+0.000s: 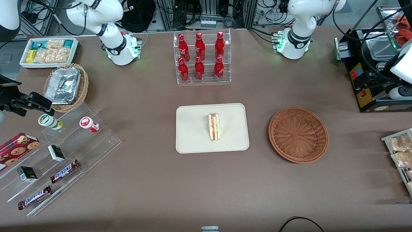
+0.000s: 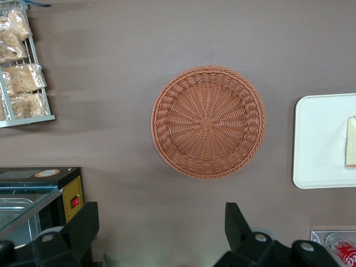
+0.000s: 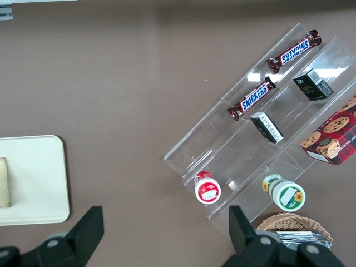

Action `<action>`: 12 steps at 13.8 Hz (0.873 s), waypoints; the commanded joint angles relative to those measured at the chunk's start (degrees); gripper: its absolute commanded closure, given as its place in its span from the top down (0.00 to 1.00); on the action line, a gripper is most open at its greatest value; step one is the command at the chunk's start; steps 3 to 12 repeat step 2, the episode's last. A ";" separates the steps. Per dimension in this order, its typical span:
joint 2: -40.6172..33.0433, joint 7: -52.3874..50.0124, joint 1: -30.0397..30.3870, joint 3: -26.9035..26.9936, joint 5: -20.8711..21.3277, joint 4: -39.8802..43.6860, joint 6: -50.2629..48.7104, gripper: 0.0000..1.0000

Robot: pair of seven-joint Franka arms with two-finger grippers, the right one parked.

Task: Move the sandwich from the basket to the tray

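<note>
The white-bread sandwich, red and green filling showing, stands on the tray, while the gripper hangs spread wide above the worktop beside the basket.

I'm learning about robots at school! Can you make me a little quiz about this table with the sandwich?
1. True or false: the triangular white-bread sandwich lies on the flat cream rectangular tray.
2. What is in the round reddish-brown wicker basket?
A. Bottles
B. Nothing
C. Snack bars
3. The left arm's end effector is ___ (open/shut), above the table beside the basket.

Key: 1 true; 2 B; 3 open.
</note>
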 commanded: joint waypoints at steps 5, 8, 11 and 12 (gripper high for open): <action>0.52 -1.36 -0.26 -0.76 0.58 1.49 -0.93 1.00; 0.52 -1.36 -0.26 -0.76 0.58 1.49 -0.93 1.00; 0.52 -1.36 -0.26 -0.76 0.58 1.49 -0.93 1.00; 0.52 -1.36 -0.26 -0.76 0.58 1.49 -0.93 1.00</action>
